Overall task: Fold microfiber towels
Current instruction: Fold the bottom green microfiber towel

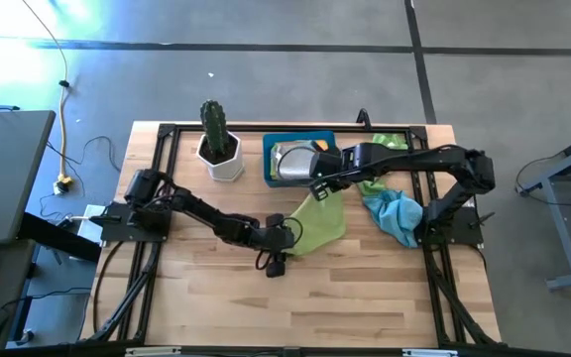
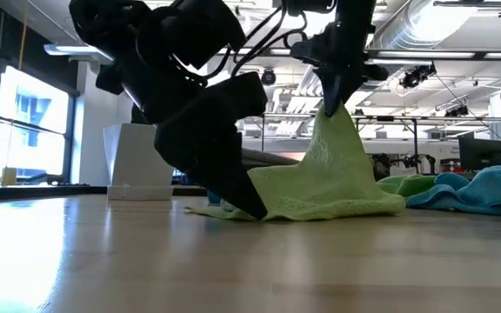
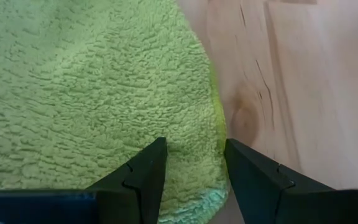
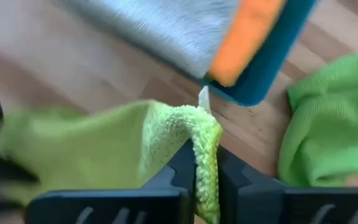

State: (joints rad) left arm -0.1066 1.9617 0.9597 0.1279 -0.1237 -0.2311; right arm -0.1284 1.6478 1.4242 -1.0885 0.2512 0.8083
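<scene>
Lime green microfiber towel (image 1: 320, 220): corner pinched and lifted by right gripper (image 1: 317, 186), beside the blue plastic bin (image 1: 300, 140). Left gripper (image 1: 287, 238), fingers part open, presses its opposite edge. Crumpled light blue towel (image 1: 395, 213) nearby.

A light wooden table (image 1: 216, 297) with a black metal frame (image 1: 167, 129) along its edges stands on a grey floor. Toward the far edge, a green cactus (image 1: 213, 126) grows upright in a white hexagonal pot (image 1: 222, 159), and just beside it sits a blue plastic bin (image 1: 270, 161). Off the table's left side, a yellow cable (image 1: 59, 124) trails across the floor near a dark desk (image 1: 3, 174), and a grey metal stand (image 1: 568, 188) is off to the right.
</scene>
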